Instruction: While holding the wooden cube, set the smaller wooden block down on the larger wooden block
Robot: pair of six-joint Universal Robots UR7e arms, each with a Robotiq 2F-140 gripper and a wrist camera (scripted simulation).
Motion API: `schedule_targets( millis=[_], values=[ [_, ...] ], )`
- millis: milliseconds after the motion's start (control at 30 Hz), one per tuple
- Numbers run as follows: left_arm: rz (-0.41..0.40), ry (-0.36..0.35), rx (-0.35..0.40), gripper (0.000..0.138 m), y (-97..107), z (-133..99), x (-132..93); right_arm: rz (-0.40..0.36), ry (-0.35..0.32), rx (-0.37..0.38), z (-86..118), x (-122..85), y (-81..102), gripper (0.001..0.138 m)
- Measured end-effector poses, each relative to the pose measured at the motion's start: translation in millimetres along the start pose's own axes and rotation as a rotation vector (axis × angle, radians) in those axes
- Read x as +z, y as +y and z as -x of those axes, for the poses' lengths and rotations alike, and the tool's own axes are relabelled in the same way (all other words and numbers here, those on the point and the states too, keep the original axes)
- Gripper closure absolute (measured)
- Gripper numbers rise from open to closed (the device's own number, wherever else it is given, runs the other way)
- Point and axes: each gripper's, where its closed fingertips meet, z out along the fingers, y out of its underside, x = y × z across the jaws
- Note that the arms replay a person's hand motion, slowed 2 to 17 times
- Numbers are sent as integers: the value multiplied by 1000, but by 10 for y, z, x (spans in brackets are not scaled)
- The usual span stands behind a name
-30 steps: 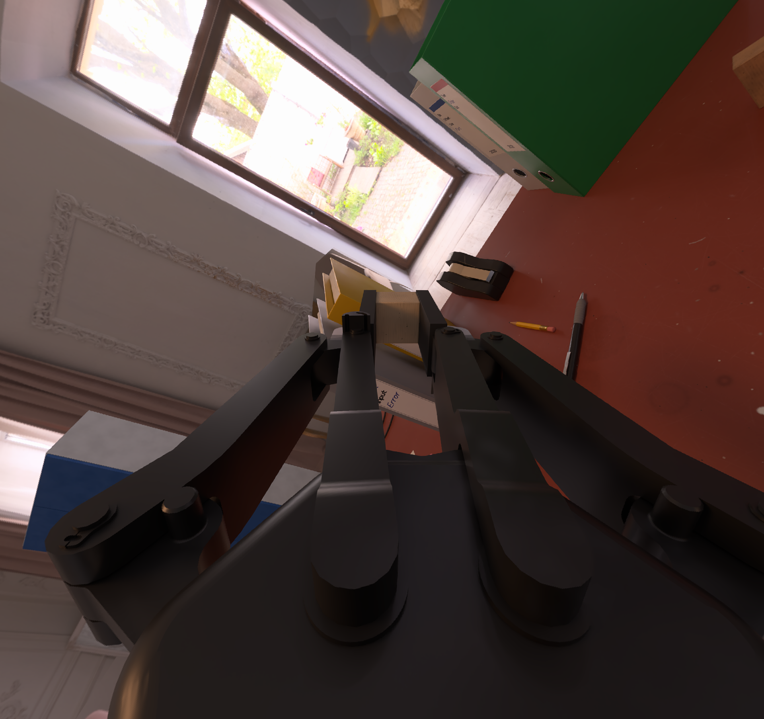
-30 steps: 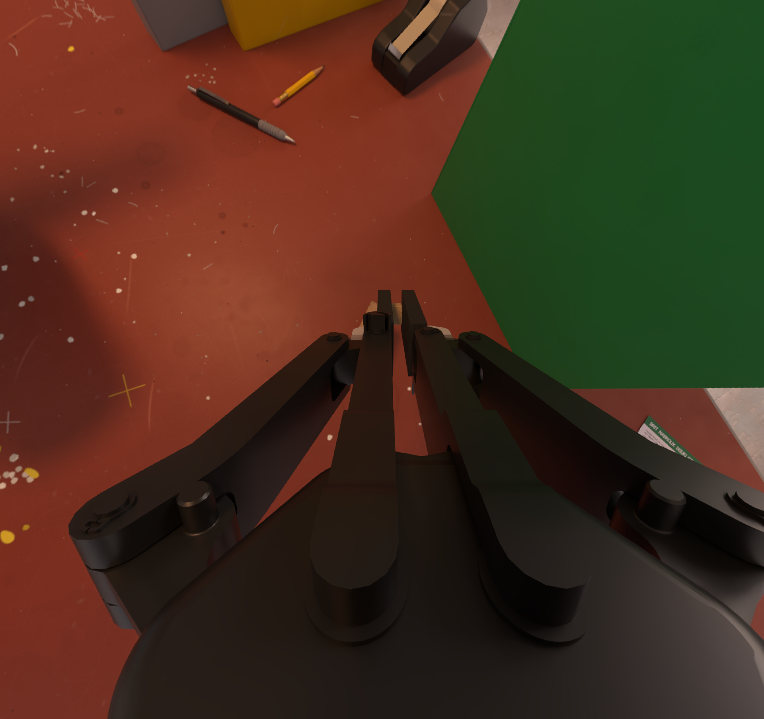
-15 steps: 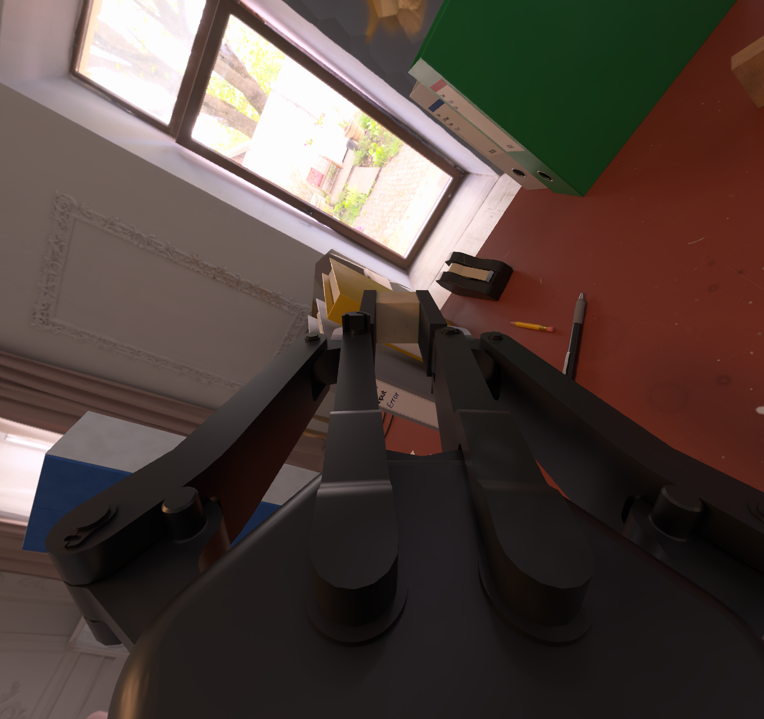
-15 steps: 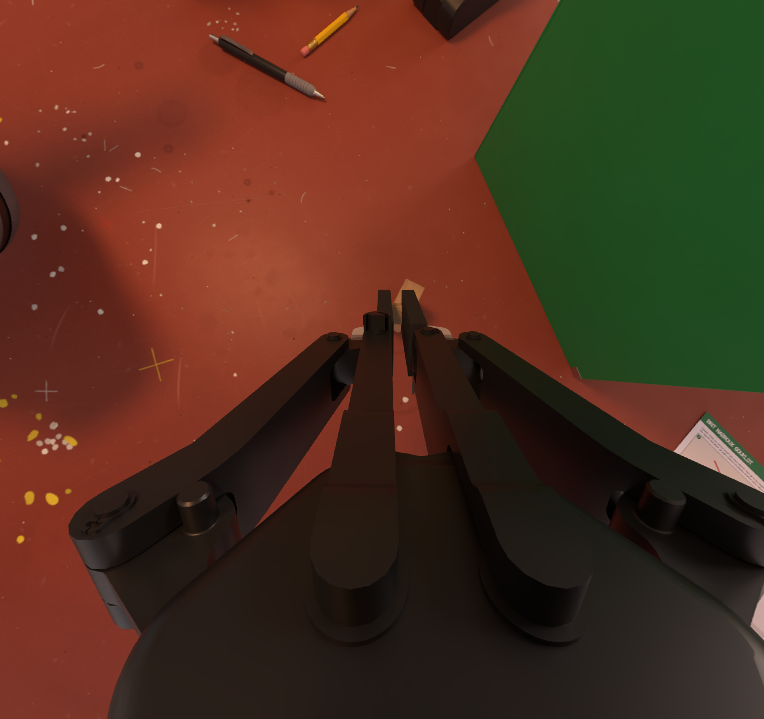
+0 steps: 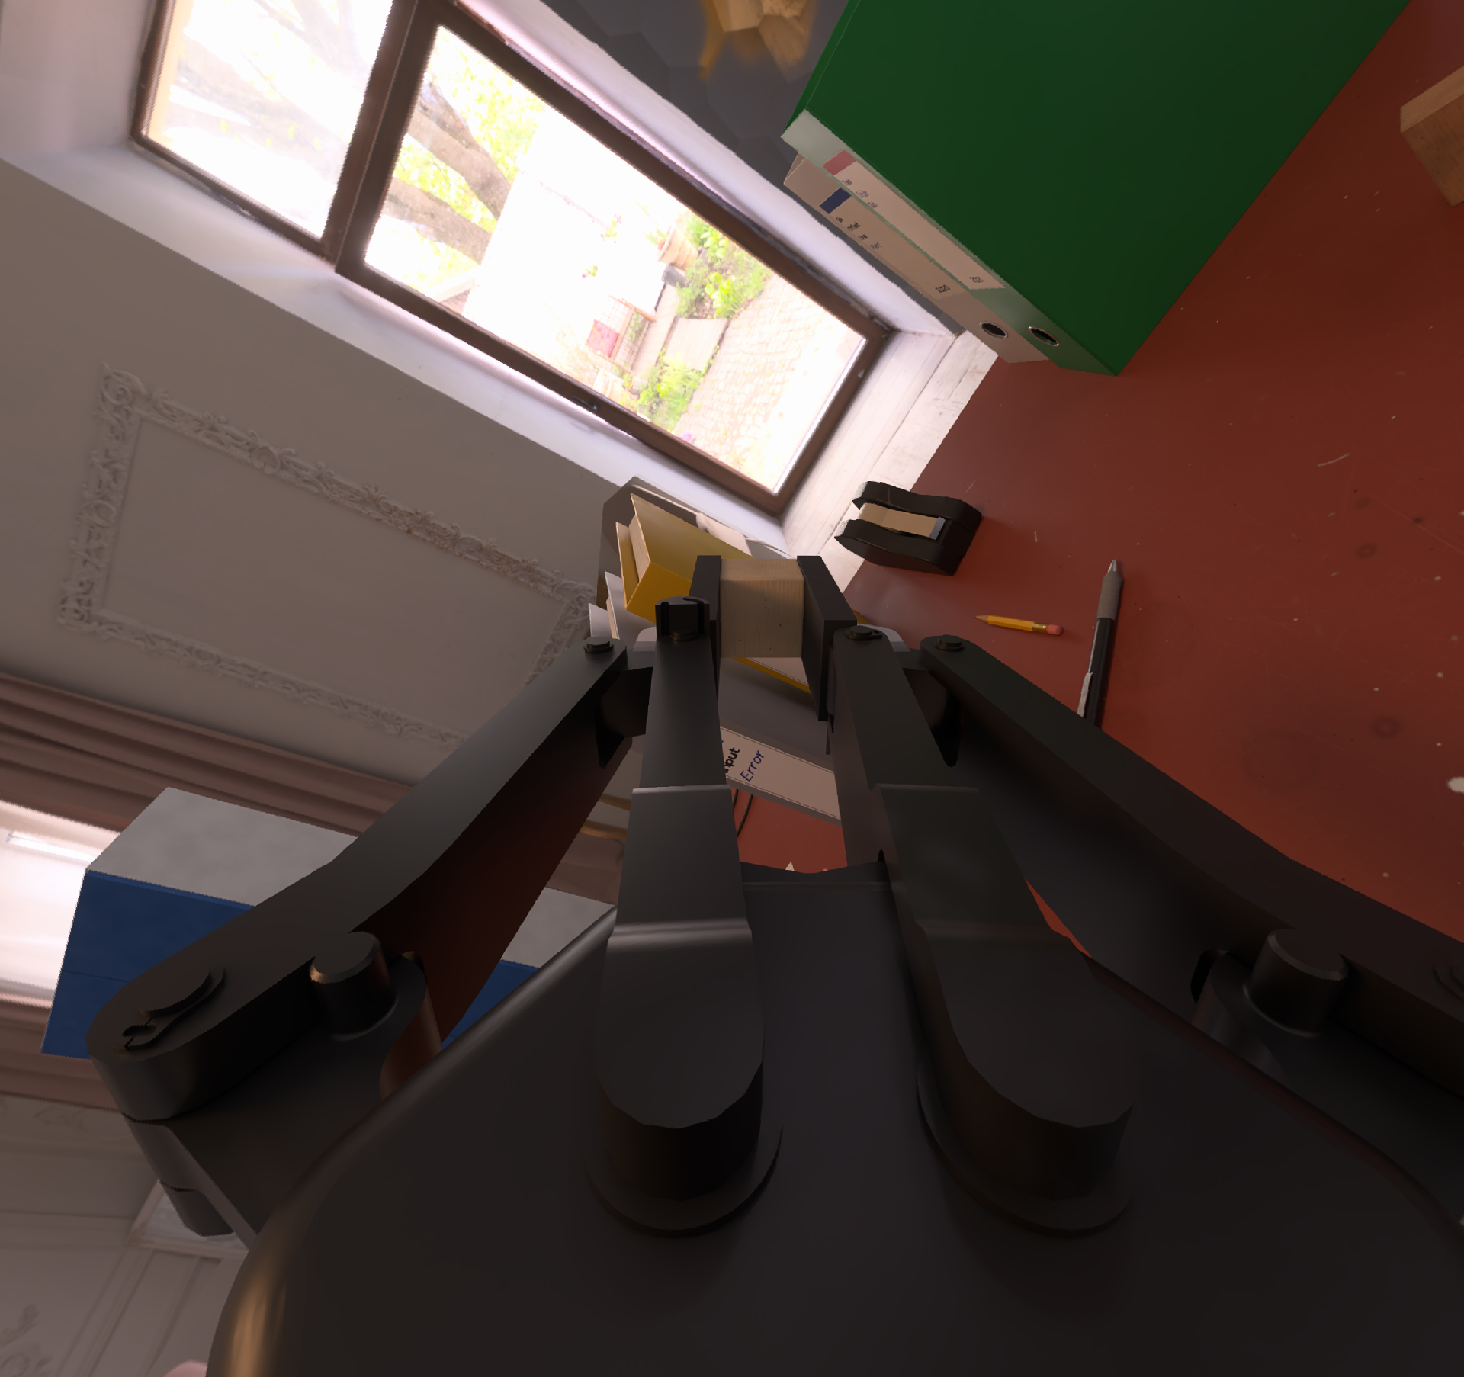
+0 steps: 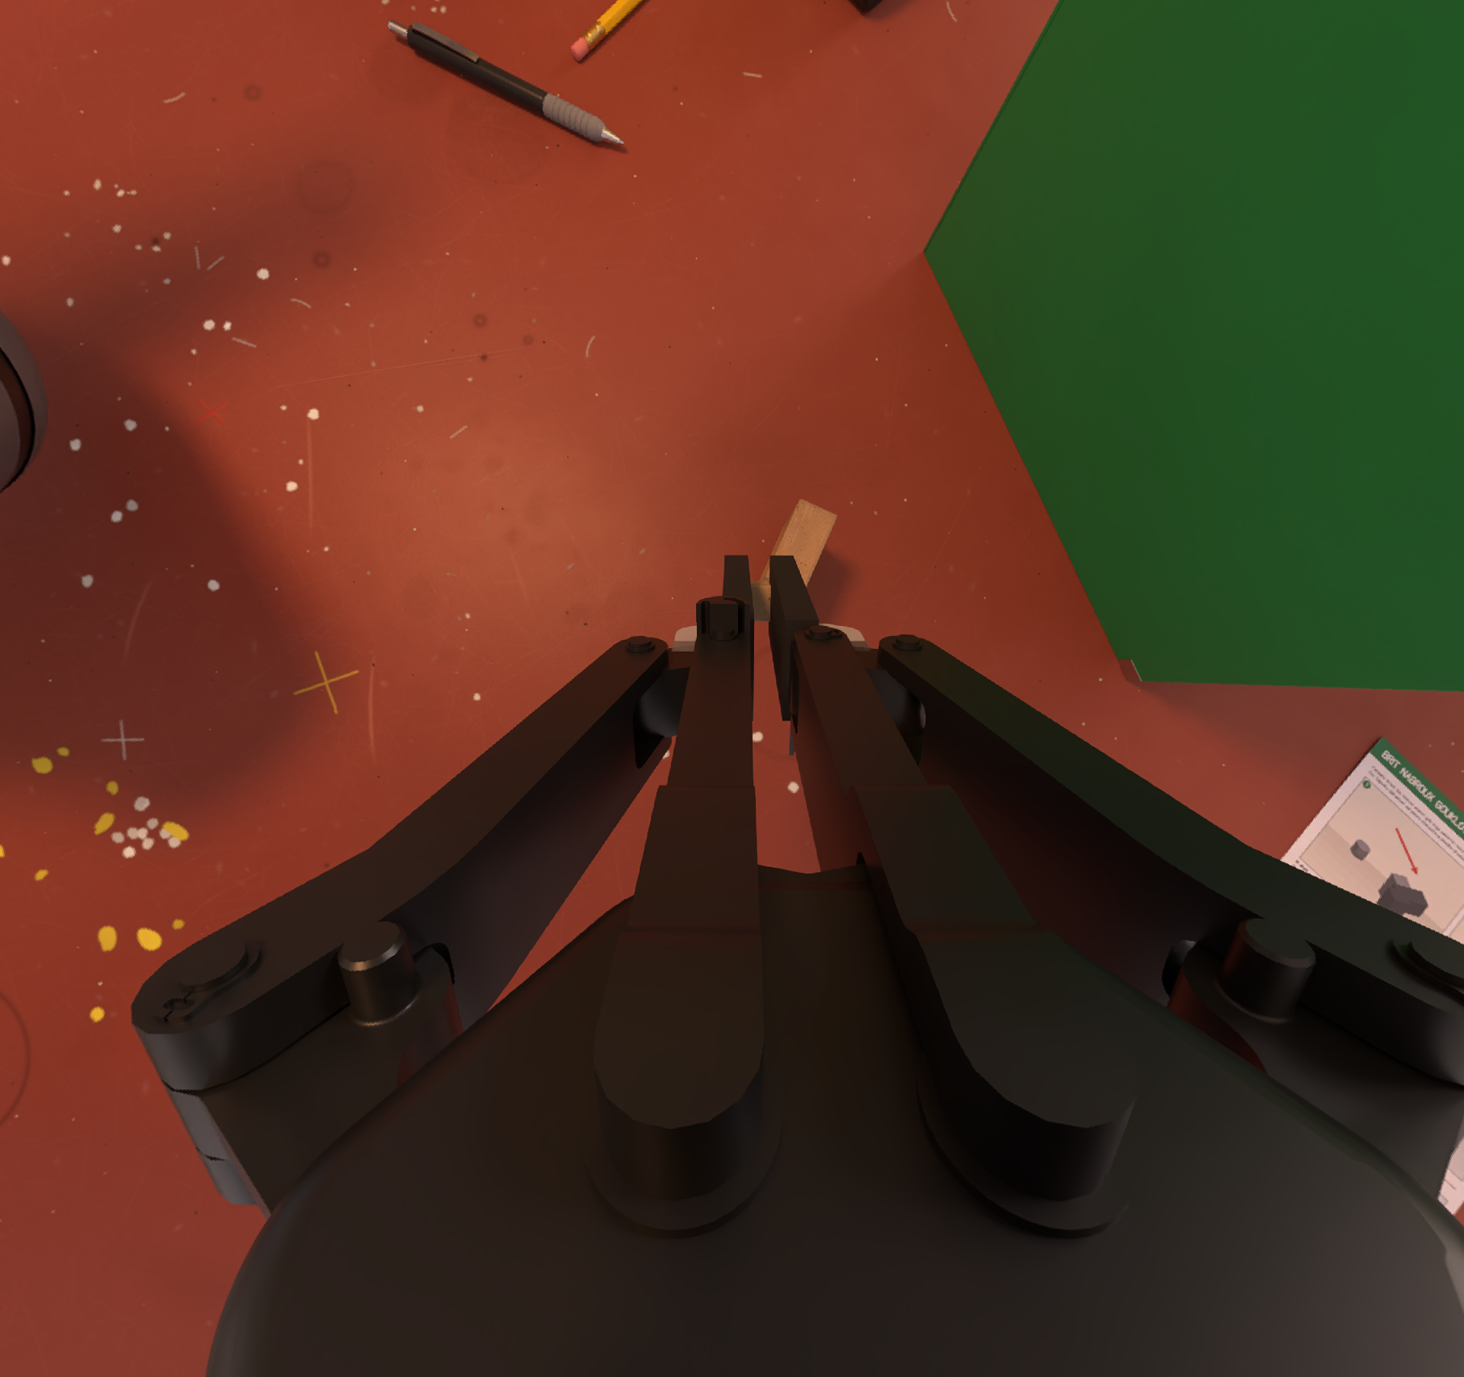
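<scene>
Green binder close on my right, red table below; my left gripper pinches the wooden cube aloft, my right gripper pinches the smaller wooden block, which I judge best carried level, clear of the binder, toward the larger wooden block.

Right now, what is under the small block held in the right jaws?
Under the smaller wooden block, the larger wooden block shows on the red table. The right gripper covers the rest; part of the larger block is visible just past its fingertips.

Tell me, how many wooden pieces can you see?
3. A cube sits in the left gripper, a thin block in the right gripper, and another block lies on the table near the green binder. More may hide outside the views.
</scene>
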Motion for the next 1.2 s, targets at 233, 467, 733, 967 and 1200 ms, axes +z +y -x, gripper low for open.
schedule_targets(
  millis=[233, 467, 733, 967, 1200],
  values=[
    [2, 0, 2, 113, 3, -1, 2, 9, -3, 26, 46, -46, 52, 132],
    [2, 0, 2, 113, 1, -2, 0, 13, -8, 58, 85, -103, 108, 132],
    [0, -2, 1, 113, -4, 3, -8, 13, -23, 94, 151, -173, 171, 132],
    [-3, -4, 0, 113, -9, 9, -17, 10, -32, 117, 211, -233, 224, 132],
    [-5, -5, -2, 113, -9, 14, -25, 20, -30, 146, 262, -285, 302, 132]
  ],
)
